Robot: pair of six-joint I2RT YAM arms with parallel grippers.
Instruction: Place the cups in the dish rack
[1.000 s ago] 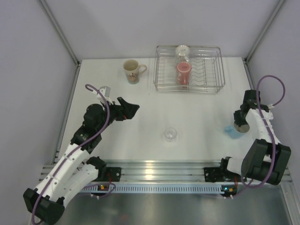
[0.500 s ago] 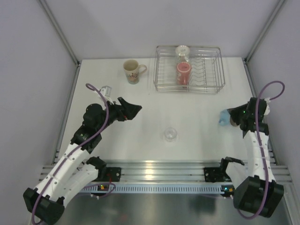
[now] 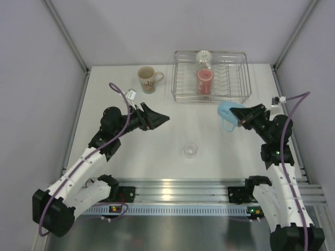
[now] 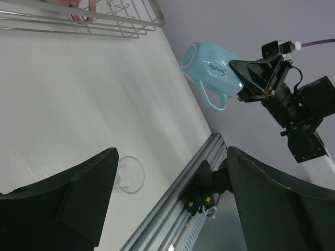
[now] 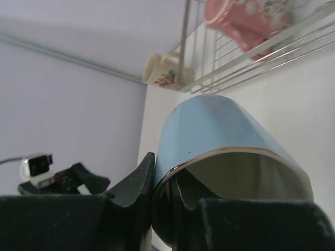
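Observation:
My right gripper (image 3: 242, 120) is shut on the rim of a light blue cup (image 3: 229, 113), held in the air on its side just in front of the dish rack (image 3: 246, 95); the cup also shows in the left wrist view (image 4: 212, 69) and the right wrist view (image 5: 220, 130). The silver wire rack holds a red tumbler (image 3: 204, 81) and a clear glass (image 3: 203, 57). A cream floral mug (image 3: 147, 79) stands left of the rack. A small clear glass (image 3: 190, 150) sits mid-table. My left gripper (image 3: 162, 120) is open and empty, above the table left of centre.
Metal frame posts run along both sides of the table (image 3: 131, 146). An aluminium rail (image 3: 178, 187) lines the near edge.
My right gripper has lifted the blue cup from the right side of the table and carried it left and toward the rack. My left gripper has moved slightly right and forward.

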